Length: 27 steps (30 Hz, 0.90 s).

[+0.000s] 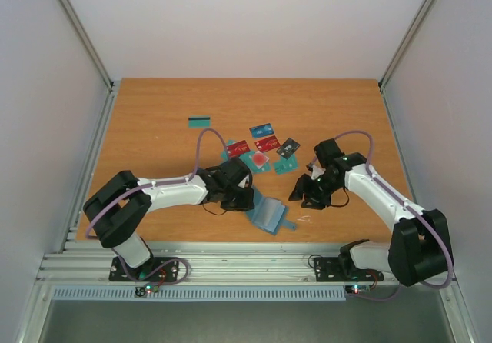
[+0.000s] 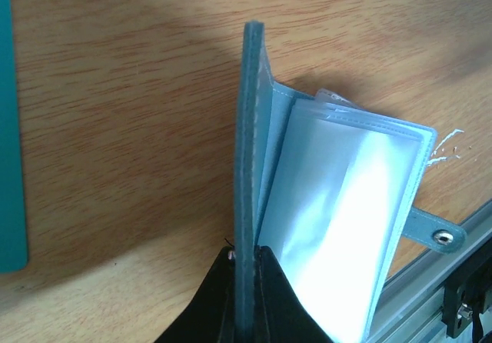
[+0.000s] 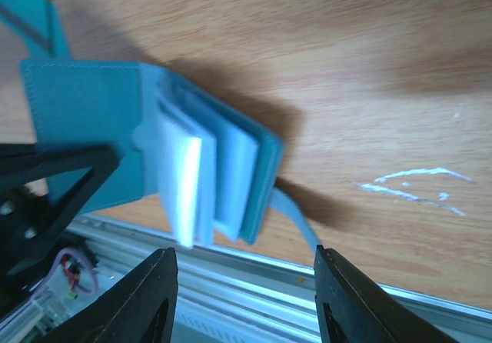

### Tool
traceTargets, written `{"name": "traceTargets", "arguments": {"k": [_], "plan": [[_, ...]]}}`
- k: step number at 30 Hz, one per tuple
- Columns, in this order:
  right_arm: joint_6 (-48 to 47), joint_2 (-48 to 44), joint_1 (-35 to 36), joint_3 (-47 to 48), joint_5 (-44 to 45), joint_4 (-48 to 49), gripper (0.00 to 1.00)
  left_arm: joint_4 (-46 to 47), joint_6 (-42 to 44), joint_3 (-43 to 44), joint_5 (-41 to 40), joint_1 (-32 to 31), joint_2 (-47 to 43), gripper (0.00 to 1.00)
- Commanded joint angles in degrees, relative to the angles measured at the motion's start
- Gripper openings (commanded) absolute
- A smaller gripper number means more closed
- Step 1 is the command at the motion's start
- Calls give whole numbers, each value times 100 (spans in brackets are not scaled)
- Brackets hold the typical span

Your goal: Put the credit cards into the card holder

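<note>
The card holder (image 2: pixel 346 204) cover clamped between left fingers (image 2: pixel 201 318); hold it fanned while released right fingers (image 3: pixel 146 301) fetch credit cards (image 1: pixel 267 144).

Left fingers (image 2: pixel 201 316) pinched shut — right fingers (image 3: pixel 146 297) apart.

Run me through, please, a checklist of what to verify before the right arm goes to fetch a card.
1. Left gripper shut on the card holder cover: ok.
2. Card holder open, clear sleeves fanned out: ok.
3. Right gripper open and holding nothing: ok.
4. Credit cards lie loose on the table, beyond both grippers, most not covered by an arm: ok.
5. A card already in hand for inserting: not ok.
6. Sleeves free of cards: cannot tell; glare hides what they hold.
</note>
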Motion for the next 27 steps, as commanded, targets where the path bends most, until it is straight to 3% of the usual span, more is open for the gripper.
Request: {"name": "traceTargets", "arguments": {"k": [1, 6, 13, 27], "plan": [[219, -336, -8, 62, -675, 30, 51, -86, 121, 162, -6, -32, 120, 0], [890, -463, 158, -371, -1323, 960, 48, -56, 122, 168, 39, -29, 160, 0], [1605, 22, 679, -781, -1458, 2157, 47, -9, 113, 147, 93, -28, 192, 0], [1761, 903, 946, -846, -1389, 2778, 43, 50, 131, 49, 155, -24, 137, 0]]}}
